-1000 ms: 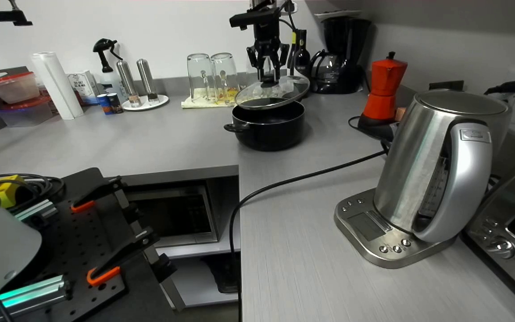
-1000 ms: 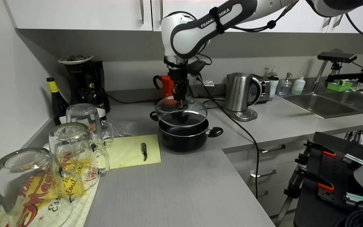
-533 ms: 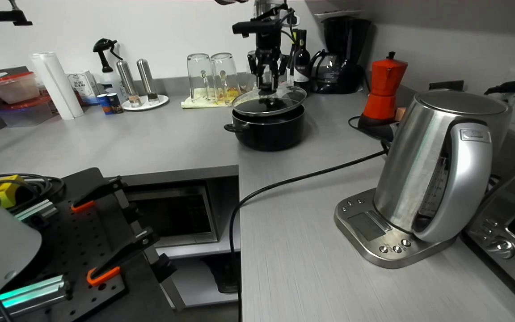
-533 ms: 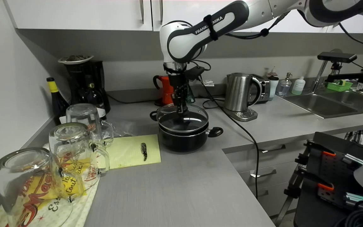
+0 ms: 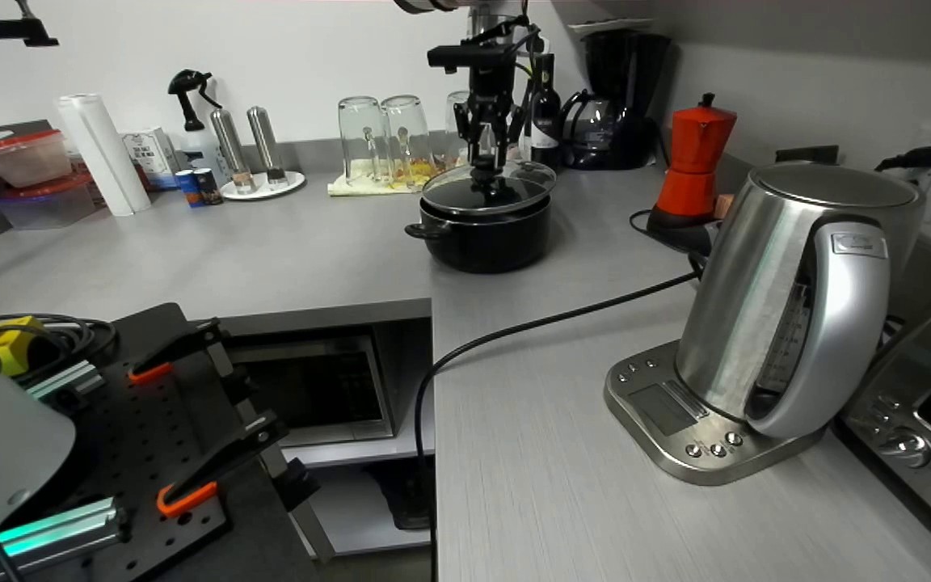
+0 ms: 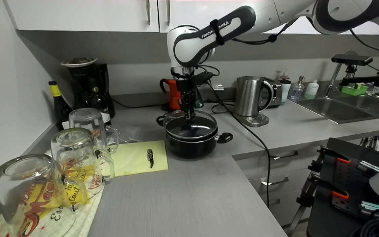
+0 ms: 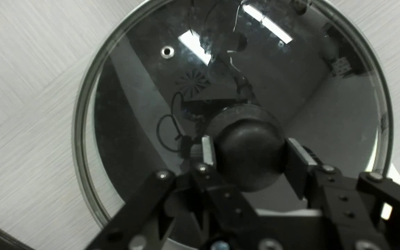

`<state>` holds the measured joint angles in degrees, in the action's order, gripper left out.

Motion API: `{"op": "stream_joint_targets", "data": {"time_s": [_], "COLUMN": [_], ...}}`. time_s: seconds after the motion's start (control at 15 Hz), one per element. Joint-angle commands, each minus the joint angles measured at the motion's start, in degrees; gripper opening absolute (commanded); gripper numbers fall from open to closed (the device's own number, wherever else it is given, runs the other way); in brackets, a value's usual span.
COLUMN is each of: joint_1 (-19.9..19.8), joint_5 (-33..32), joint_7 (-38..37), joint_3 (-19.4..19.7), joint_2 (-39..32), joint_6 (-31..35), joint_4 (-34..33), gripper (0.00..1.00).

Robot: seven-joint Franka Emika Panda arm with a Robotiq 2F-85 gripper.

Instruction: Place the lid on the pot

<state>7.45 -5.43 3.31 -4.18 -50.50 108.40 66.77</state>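
The glass lid with a dark knob lies over the black pot in both exterior views. In an exterior view the lid covers the pot closely but sits a little above its rim and slightly off line; whether it touches is hard to tell. My gripper points straight down at the lid's centre. In the wrist view my gripper has its pads on both sides of the round black knob, shut on it. The pot's inside is hidden below the lid.
Glass mugs and a yellow cloth lie beside the pot. A red moka pot, a coffee maker and a steel kettle stand along the counter. A black cable crosses the counter.
My gripper has moved down with the lid, from clearly above the pot to close over its rim. The lid was strongly tilted and is now nearer level. The pot has not moved.
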Motion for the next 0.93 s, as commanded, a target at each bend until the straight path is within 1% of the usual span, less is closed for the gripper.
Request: {"op": "stream_joint_targets", "data": {"time_s": [0.0,0.4,0.87], "joint_1": [-0.6,-0.7,-0.7], "joint_5": [2.0,2.2,2.4], "joint_7": [0.1,0.1,0.4], "joint_3": [-0.2,-0.2,-0.5], "joint_2": [-1.5,-2.7,-2.9], "joint_6": [-2.9,-3.1,-2.9], "joint_4": [-4.0,-5.1,-4.4], "gripper": [0.25,0.25,0.25]}}
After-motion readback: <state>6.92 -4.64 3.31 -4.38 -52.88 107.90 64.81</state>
